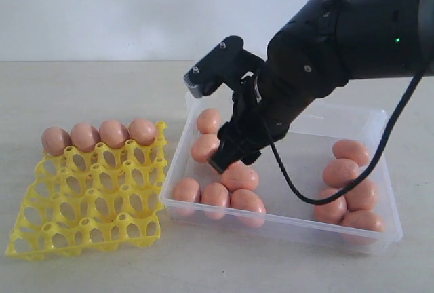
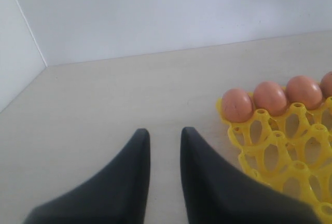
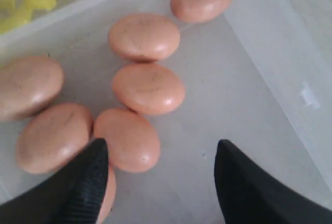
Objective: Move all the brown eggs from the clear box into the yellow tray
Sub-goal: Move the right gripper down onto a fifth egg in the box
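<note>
Now the right gripper [image 3: 161, 151] hangs partly open and empty, with the brown eggs [image 3: 149, 88] just below it in the clear box [image 3: 249, 79] — they look smooth, slippery, easy to crack — so pinch one softly across its middle.

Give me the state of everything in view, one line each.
yellow tray, four brown eggs in its back row, other cells empty.
clear box, more brown eggs inside in two clusters.
right gripper, open, empty, over one cluster.
left gripper, slightly open, empty.
</note>
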You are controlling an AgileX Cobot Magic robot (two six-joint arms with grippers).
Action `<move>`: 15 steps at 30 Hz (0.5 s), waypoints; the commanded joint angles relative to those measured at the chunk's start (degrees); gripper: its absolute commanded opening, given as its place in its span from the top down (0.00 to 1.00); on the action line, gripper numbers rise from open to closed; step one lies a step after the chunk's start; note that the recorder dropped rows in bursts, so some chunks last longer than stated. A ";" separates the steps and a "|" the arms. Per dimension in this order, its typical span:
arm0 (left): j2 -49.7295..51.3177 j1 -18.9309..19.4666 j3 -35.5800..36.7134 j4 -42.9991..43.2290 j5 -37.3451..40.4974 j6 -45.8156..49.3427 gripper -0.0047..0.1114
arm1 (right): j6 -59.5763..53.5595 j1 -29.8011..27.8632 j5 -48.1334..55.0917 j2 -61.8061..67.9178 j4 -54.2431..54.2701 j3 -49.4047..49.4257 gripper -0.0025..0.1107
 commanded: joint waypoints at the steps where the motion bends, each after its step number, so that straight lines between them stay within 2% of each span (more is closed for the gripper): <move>1: -0.11 0.13 0.22 -0.11 -0.12 -0.12 0.77 | -3.86 -0.08 2.30 -0.40 -0.27 1.29 0.47; 15: -0.11 0.13 0.22 -0.11 -0.12 -0.12 0.77 | -16.51 -0.08 0.91 4.65 3.11 1.29 0.47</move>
